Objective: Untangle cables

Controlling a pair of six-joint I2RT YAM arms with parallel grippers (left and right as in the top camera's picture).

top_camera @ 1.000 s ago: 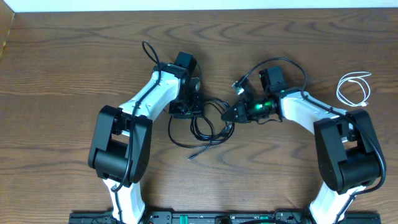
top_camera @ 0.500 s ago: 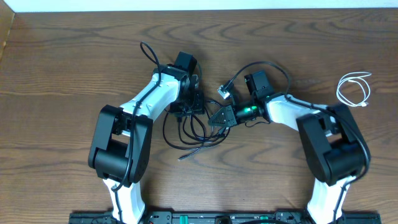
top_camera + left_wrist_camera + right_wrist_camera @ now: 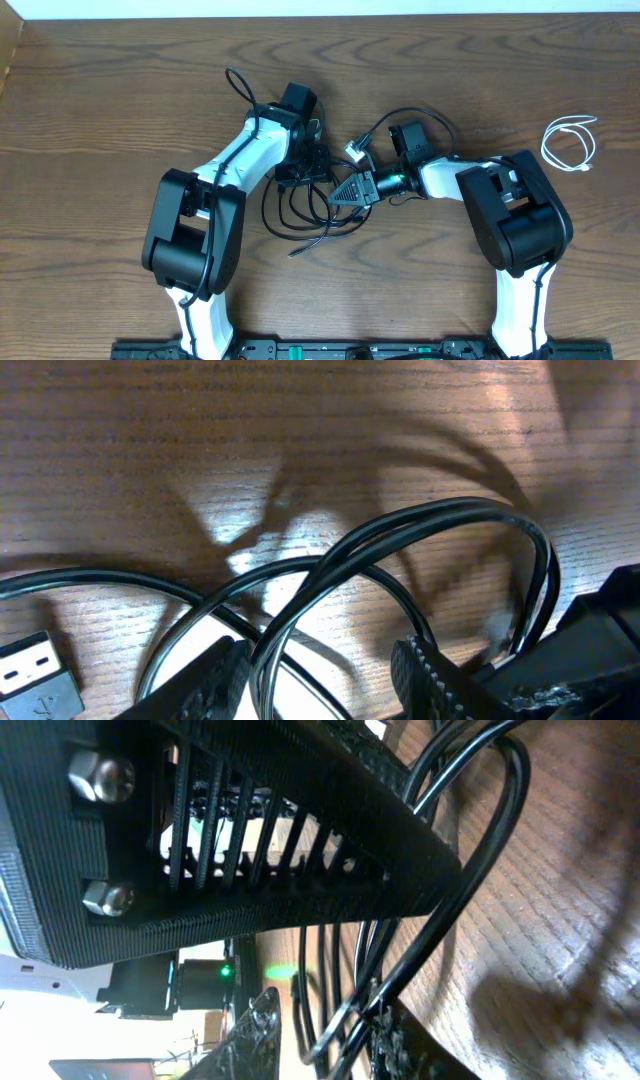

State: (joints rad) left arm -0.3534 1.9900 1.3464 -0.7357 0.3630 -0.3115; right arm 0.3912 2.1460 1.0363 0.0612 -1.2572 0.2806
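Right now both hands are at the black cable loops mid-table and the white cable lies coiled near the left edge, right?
No. The white cable lies coiled near the right edge, not the left; the overhead view shows it. Both the left hand and the right hand are at the black cable loops mid-table.

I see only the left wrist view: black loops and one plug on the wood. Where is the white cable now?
Observer: The white cable lies coiled near the table's right edge. It is far from the black cable and does not touch it.
Operator: Good. Is the right gripper near my loops?
Observer: Yes. In the overhead view the right gripper is at the right side of the black bundle, opposite the left gripper.
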